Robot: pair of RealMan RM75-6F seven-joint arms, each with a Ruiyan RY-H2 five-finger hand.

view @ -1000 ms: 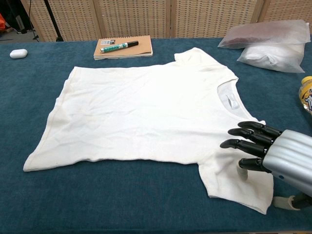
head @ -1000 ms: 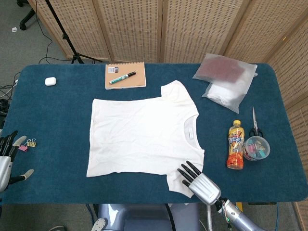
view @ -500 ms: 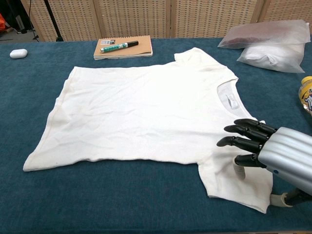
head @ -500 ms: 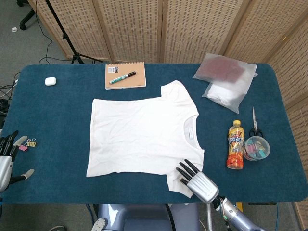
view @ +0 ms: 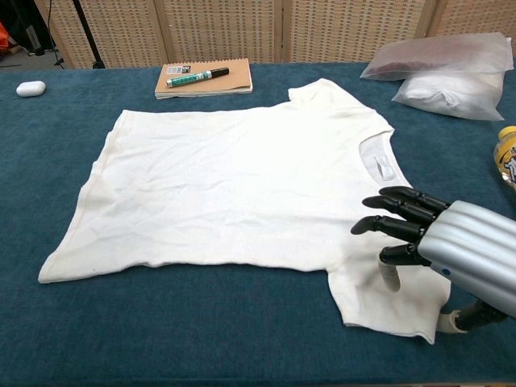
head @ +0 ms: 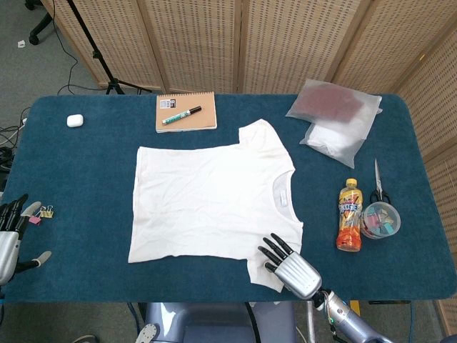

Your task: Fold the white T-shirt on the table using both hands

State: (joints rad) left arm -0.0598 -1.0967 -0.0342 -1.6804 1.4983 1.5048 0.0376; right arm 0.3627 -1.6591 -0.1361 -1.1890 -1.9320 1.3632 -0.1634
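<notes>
My right hand (view: 439, 246) rests on the near sleeve of the white cotton T-shirt (view: 234, 181), fingers (view: 395, 211) spread, holding nothing. My left hand (head: 10, 236) sits off the table's left edge, fingers apart. The shirt lies flat mid-table — beyond it, a brown spiral notebook (view: 205, 77).

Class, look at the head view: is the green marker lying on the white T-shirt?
No, the green marker lies on the brown notebook, apart from the white T-shirt.

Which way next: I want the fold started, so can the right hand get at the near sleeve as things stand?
Probably yes. The right hand already rests on the near sleeve of the T-shirt, fingers spread, one fingertip apparently on the cloth. Nothing lies between them.
</notes>
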